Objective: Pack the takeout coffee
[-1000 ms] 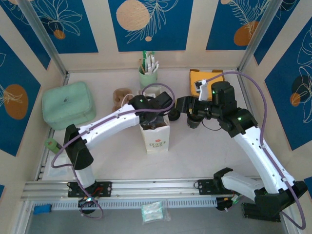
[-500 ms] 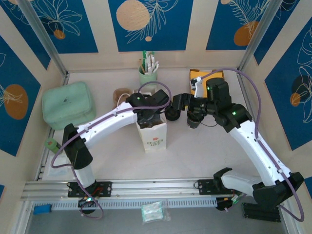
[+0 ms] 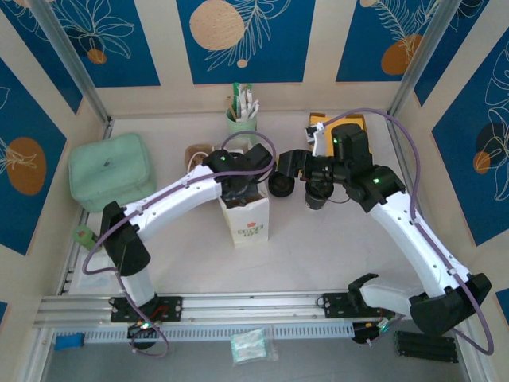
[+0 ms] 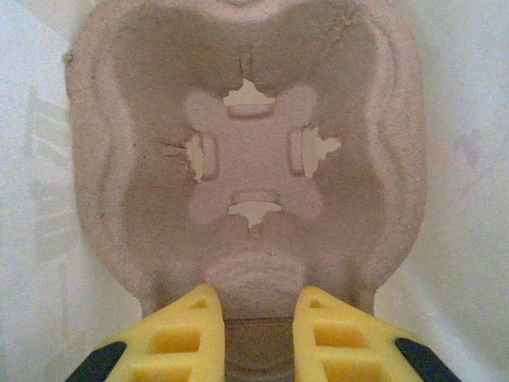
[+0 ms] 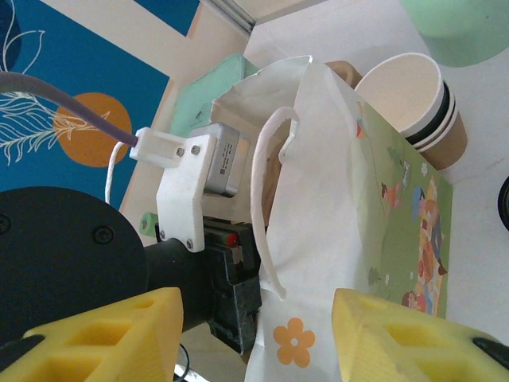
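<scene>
The takeout coffee is on the table. A white paper bag (image 3: 251,227) with a printed front stands mid-table. My left gripper (image 3: 242,197) reaches down into it. In the left wrist view its yellow fingers (image 4: 191,334) pinch the middle bridge of a grey-brown pulp cup carrier (image 4: 254,159), which lies against the white bag walls. My right gripper (image 3: 278,177) hovers just right of the bag's mouth. In the right wrist view it (image 5: 256,306) is open, with the bag's edge and handle (image 5: 266,215) beyond the gap and nothing held.
Lidless nested paper cups (image 5: 413,103) stand behind the bag. A black round edge (image 5: 503,203) shows at the frame's right side. A mint pouch (image 3: 111,169) lies far left, a mint holder with sachets (image 3: 242,119) at the back, and a yellow box (image 3: 334,127) back right.
The right arm has shifted slightly back and left toward the bag, and its jaws have narrowed a little. The left arm and the bag have also edged back and left.
</scene>
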